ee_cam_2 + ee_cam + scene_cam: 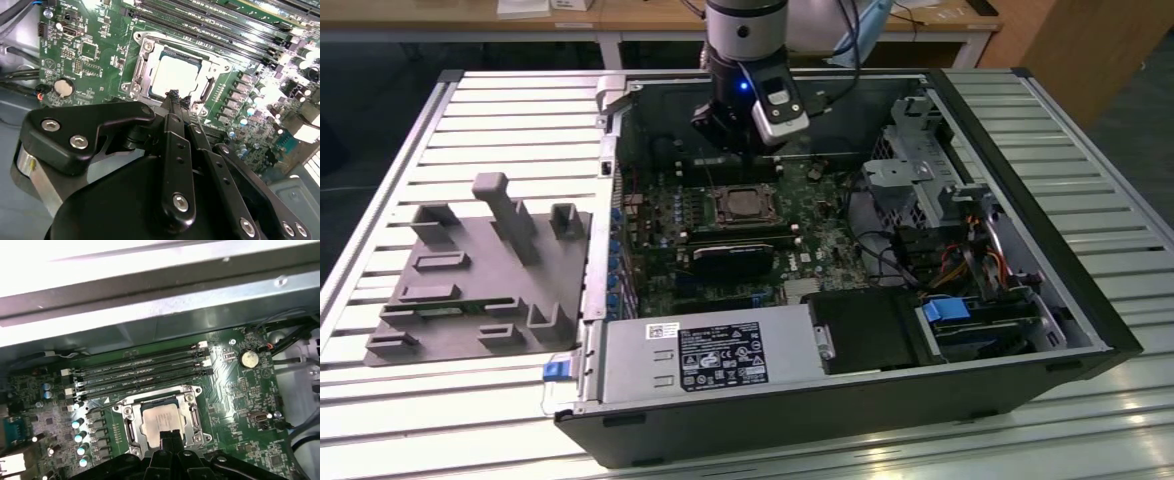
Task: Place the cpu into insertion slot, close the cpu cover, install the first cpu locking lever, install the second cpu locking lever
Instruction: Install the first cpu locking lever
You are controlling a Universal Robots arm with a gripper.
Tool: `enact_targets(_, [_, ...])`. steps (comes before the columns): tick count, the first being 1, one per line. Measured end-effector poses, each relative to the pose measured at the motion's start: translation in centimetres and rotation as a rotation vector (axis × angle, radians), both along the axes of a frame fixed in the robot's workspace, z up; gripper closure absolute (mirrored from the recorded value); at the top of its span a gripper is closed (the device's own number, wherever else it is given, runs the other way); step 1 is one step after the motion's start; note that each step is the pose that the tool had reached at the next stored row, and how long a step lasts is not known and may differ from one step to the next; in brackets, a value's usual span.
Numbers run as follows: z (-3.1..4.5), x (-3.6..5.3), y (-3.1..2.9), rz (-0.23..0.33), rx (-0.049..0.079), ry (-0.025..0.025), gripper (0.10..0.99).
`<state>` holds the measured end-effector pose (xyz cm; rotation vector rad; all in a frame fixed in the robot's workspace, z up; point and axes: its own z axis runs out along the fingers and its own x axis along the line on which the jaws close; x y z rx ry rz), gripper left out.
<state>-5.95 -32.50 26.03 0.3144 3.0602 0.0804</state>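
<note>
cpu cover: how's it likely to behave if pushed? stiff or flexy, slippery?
Probably stiff but a bit springy: the cpu cover is a thin metal frame with a large cut-out around the cpu. Likely slippery, since its surface is bare shiny metal. Unlikely to tip: it looks to lie flat.

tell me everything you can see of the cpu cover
The cpu cover is a thin silver-grey metal frame with a large square cut-out. It lies flat and closed on the green motherboard, and the dull metal top of the cpu shows through the cut-out. Screw heads sit beside its corners. The gripper hangs over one edge of it; it does not touch the frame.
</note>
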Motion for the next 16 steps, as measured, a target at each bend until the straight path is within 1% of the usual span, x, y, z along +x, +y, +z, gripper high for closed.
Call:
enact_targets(3, [0.64, 0.00, 0.00, 0.000, 0.001, 0.0000, 0.980])
enact_targets(8, [0.74, -0.12, 0.00, 0.000, 0.002, -0.0001, 0.980])
enact_targets(12, [0.74, -0.89, 0.00, 0.000, 0.002, -0.0002, 0.980])
enact_targets(16, [0.74, -1.94, 0.00, 0.000, 0.002, -0.0005, 0.980])
